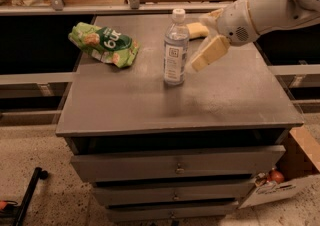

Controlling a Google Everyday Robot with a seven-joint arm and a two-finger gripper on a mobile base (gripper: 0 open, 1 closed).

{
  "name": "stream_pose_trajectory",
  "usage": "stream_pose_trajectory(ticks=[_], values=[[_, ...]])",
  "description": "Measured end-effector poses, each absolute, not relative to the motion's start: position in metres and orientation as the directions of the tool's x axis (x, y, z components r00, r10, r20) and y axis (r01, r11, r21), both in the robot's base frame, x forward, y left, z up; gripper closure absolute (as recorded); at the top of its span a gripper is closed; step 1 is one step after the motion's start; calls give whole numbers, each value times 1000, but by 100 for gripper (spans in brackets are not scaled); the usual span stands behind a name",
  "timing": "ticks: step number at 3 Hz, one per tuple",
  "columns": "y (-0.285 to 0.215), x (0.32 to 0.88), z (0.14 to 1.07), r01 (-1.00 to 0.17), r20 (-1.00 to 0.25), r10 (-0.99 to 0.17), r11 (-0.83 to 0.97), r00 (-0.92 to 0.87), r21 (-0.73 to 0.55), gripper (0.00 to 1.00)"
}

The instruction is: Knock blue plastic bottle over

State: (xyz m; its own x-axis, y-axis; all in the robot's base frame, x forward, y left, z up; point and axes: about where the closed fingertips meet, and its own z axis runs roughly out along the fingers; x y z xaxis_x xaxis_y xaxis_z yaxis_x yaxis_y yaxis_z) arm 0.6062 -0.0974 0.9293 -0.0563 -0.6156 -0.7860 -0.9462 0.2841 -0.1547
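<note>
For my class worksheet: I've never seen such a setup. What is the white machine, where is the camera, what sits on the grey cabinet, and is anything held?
The white machine is a robot arm; its gripper, the beige end part, hangs just right of the blue plastic bottle in the picture, holding nothing. One camera looks down on the grey cabinet from its drawer side; its mounting is unknown. On top: the upright bottle, a green snack bag at back left, a yellow item behind the bottle.
</note>
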Motion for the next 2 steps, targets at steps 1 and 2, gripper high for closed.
stream_pose_trajectory(ticks=[1, 2], values=[[-78, 620, 919, -962, -872, -485, 262, -60, -79, 0], [-63, 624, 915, -974, -933, -355, 227, -59, -25, 0]])
